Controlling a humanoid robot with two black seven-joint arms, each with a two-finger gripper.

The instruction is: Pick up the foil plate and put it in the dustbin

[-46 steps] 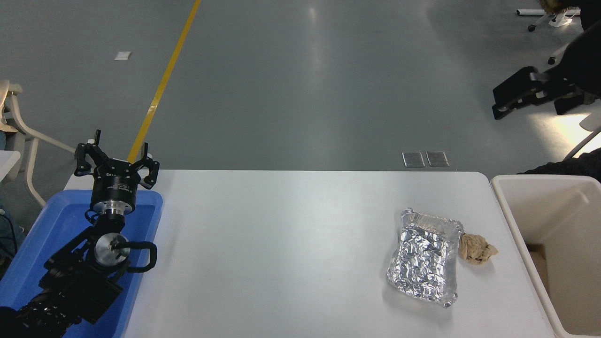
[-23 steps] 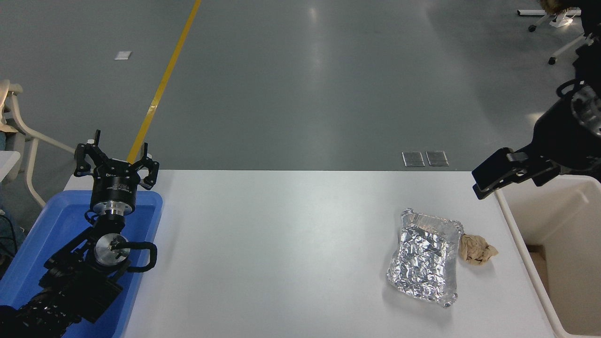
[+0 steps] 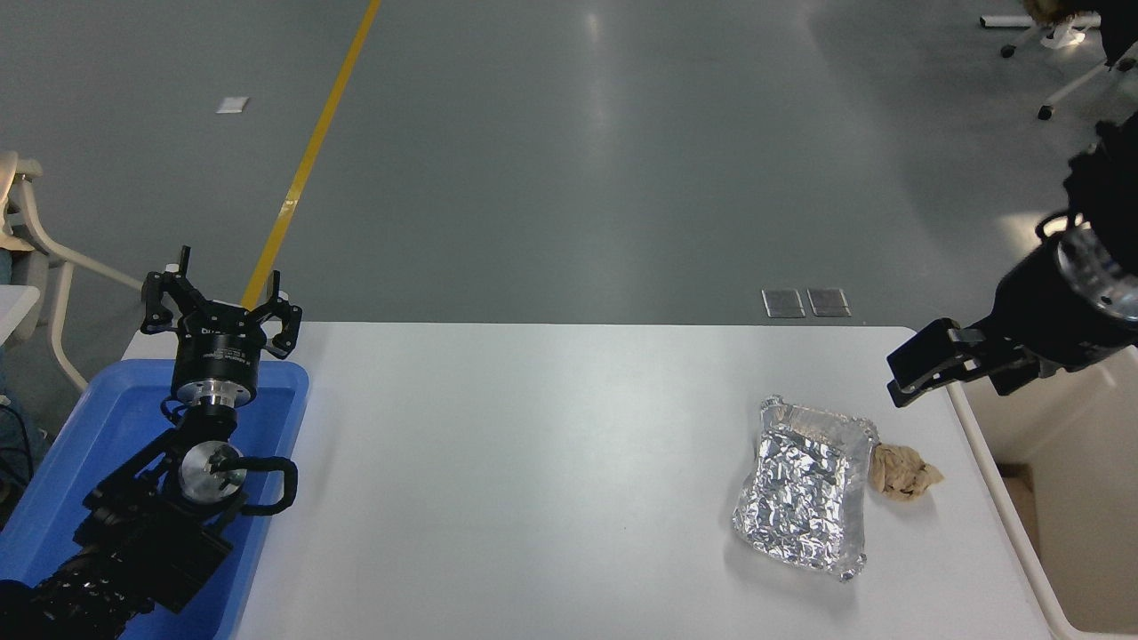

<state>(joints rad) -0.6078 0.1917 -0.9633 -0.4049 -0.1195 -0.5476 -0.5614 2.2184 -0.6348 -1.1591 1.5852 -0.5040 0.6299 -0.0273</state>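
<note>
The foil plate (image 3: 805, 488) lies on the white table (image 3: 533, 462) at the right, shiny and crinkled, with nothing touching it but a tan paper ball at its right rim. The cream dustbin (image 3: 1058, 498) stands past the table's right edge. My right gripper (image 3: 902, 380) hangs in the air above the table's far right corner, up and to the right of the plate and beside the bin's near rim; it holds nothing that I can see. My left gripper (image 3: 220, 304) is parked open over the blue tray at the lower left.
A crumpled tan paper ball (image 3: 903, 473) lies against the plate's right side, between plate and bin. A shallow blue tray (image 3: 80, 444) sits under the left arm. Office chair legs (image 3: 1058, 89) stand on the floor at the far right.
My right arm has come down and leftward from high at the right edge to well above the table's far right corner. The plate, the paper ball and the left arm have not moved.
</note>
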